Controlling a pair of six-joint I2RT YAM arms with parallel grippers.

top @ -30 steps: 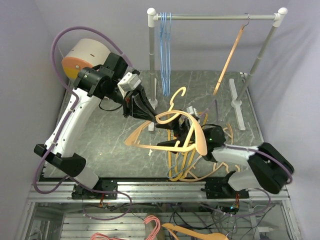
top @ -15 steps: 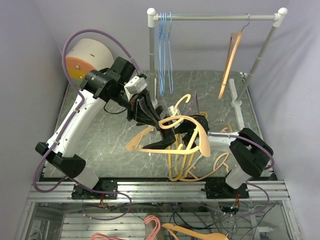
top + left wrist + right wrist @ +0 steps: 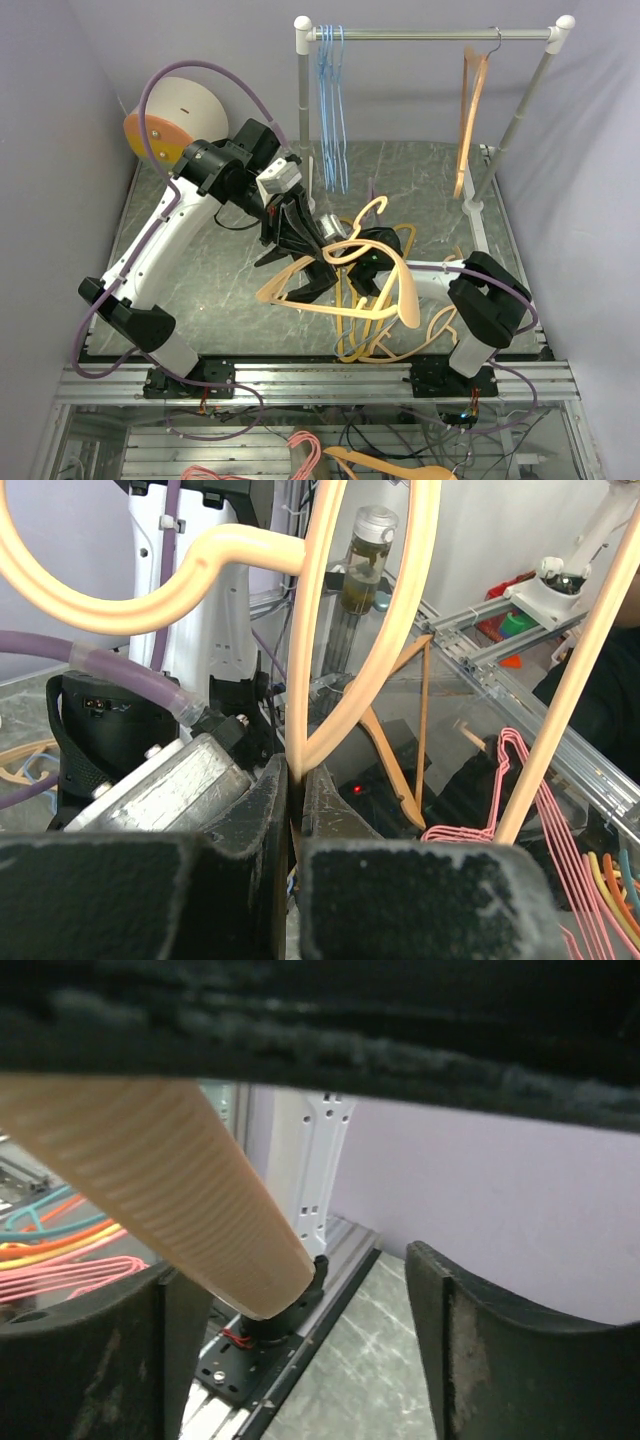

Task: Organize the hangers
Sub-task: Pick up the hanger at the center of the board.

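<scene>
Orange hanger (image 3: 250, 552) pinched by left gripper (image 3: 297, 780), within spread right gripper (image 3: 310, 1345).

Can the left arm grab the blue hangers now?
Probably not yet. The left gripper is shut on a tan hanger, so it isn't free, though the blue wire hangers hang nearby.

A dark marbled table (image 3: 210, 280) carries a loose heap of tan hangers (image 3: 375, 348) on its near right part. The white rack feet (image 3: 478, 222) stand toward the far edge.
</scene>
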